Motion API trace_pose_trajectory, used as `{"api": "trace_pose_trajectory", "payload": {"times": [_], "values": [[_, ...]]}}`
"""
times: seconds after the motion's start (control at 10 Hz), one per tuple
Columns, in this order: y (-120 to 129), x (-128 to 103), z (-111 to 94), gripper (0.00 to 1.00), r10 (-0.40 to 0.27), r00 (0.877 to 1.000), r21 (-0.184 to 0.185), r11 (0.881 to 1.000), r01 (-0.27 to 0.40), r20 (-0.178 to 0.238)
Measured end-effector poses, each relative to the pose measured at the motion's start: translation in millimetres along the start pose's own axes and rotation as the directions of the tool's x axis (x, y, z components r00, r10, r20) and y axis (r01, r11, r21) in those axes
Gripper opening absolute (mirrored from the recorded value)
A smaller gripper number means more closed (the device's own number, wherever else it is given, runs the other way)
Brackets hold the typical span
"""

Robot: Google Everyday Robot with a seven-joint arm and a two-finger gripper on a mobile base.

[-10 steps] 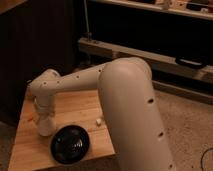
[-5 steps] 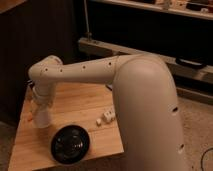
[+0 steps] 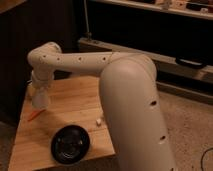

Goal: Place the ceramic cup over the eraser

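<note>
Gripper (image 3: 40,98) at table (image 3: 75,102) left, in plain view; arm cut btm.

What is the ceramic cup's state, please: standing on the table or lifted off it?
Lifted, apparently: the ceramic cup hangs from the shut hand over the left side of the table, above the orange stick.

The white arm (image 3: 95,60) stretches across and bends down at the wrist, its claw (image 3: 39,101) hanging low, closed.
</note>
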Motion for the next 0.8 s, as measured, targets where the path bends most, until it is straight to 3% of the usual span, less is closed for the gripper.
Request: {"api": "trace_pose_trajectory", "payload": {"times": [0.3,0.5,0.6,0.8], "values": [[-28,-40,-48,0.00,0.002,0.999,0.062,0.998,-0.004,0.032],[-64,-58,-83,0.00,-0.008,0.999,0.092,0.996,0.003,0.051],[-88,-69,-103,0.00,-0.021,0.998,0.094,0.995,0.015,0.063],[-118,-81,-119,0.00,-0.047,0.997,0.086,0.995,0.041,0.067]]}}
